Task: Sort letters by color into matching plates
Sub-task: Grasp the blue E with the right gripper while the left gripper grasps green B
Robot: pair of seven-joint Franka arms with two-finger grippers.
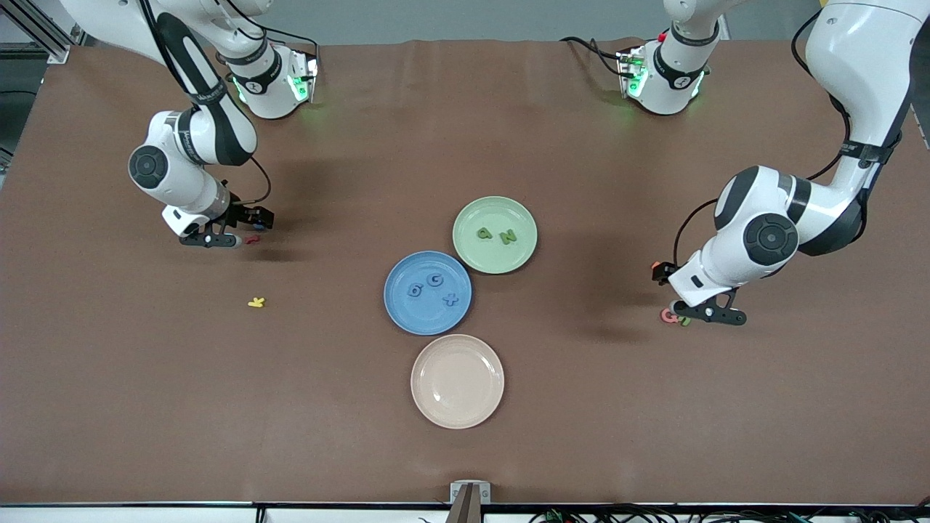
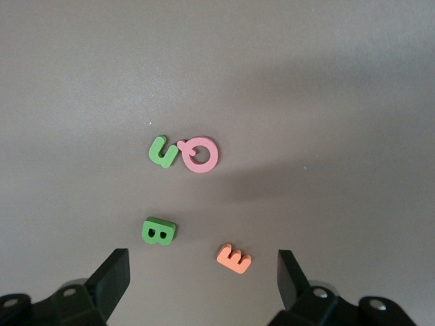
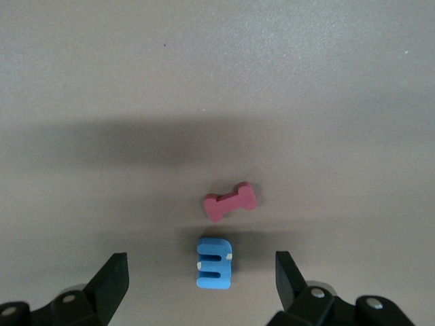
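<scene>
Hovering low over the bench, both grippers are wide open. The right gripper frames the blue E; the left gripper is over the green B. Next each must descend, pinch, and carry its letter to the blue plate or the green plate.

even, fairly bright light from overhead fills the front view; the brown table looks matte, without glare. soft dark shadows lie on the cloth beside the green plate, toward each arm's end of the table, and thin ones hug the plate rims. the cream-pink plate shows a faint sheen. green lamps glow at both arm bases. in the left wrist view a broad soft shadow spreads from the pink letter; in the right wrist view a dim band lies just beside the red letter. both wrist views are sharp on the letters, slightly darker toward the corners
</scene>
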